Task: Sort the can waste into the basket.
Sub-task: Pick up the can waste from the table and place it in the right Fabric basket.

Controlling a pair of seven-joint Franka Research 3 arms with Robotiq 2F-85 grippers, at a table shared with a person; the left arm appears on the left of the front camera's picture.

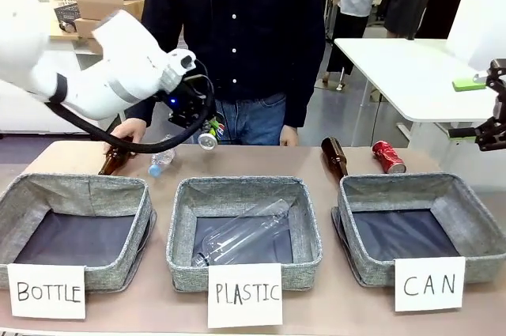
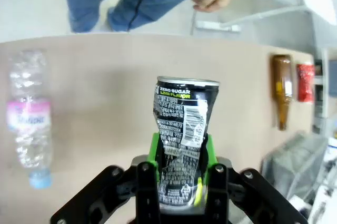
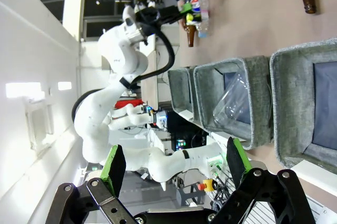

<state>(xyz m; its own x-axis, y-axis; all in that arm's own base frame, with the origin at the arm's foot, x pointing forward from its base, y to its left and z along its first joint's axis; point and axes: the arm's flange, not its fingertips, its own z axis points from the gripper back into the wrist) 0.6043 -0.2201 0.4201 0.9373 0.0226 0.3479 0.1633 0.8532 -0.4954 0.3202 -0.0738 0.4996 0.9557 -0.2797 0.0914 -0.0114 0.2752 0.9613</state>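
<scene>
Now the black can [image 2: 181,121], likely light and crushable, is clamped low by the left gripper [image 2: 181,150], the right gripper [image 3: 176,163] spread wide.

Open-topped CAN basket [image 1: 399,183] at right, brown bottle [image 1: 335,156] and red can [image 1: 388,156] lying just behind its far rim, bare counter [image 1: 265,160] mid-back.
</scene>
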